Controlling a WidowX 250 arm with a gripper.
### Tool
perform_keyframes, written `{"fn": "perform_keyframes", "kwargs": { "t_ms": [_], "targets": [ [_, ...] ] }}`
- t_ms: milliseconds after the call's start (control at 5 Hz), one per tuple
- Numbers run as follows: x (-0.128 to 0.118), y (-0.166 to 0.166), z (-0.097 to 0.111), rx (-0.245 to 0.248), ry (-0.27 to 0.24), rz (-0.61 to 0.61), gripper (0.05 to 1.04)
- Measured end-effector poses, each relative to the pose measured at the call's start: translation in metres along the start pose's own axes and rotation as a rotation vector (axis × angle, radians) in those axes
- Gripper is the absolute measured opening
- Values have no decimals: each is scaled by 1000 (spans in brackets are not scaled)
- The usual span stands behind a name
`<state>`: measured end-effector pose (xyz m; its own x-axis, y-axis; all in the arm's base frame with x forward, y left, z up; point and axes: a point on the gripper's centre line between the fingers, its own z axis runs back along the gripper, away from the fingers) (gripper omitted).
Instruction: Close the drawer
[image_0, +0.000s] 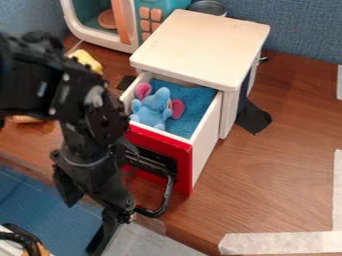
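In the camera view, we see the end effector (83, 228) hanging at the lower left, its two fingers apart and nothing between them. The drawer (206, 147) lies up and to the right of it, pulled well out of the white cabinet (200, 45). The red front panel (183, 172) faces down-left, toward the end effector's side. The black handle (163, 197) juts out just beside the end effector, so near that we cannot tell whether the two touch.

The relation we need is the drawer's sliding line: it runs from the front panel up and to the right, into the cabinet, which sits beyond the drawer from the end effector. With just the one arm here, already on the front side, we judge that the next move is a push away from it along that line, against the panel or handle. The closing is yet to be done. A skewed push could turn the cabinet, or a finger could snag in the handle. Inside the drawer, up and right of the end effector, a blue plush toy (155, 107) rests on blue lining (194, 107); it might rub the cabinet's edge.
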<state>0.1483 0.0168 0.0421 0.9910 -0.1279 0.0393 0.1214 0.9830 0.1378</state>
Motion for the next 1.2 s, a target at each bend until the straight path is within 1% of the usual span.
{"fn": "perform_keyframes", "kwargs": {
  "t_ms": [600, 1000, 1200],
  "targets": [
    [0, -4, -12, 13, 29, -5, 1001],
    [8, -2, -18, 25, 41, 7, 1001],
    [17, -2, -16, 22, 31, 16, 1001]
  ]
}}
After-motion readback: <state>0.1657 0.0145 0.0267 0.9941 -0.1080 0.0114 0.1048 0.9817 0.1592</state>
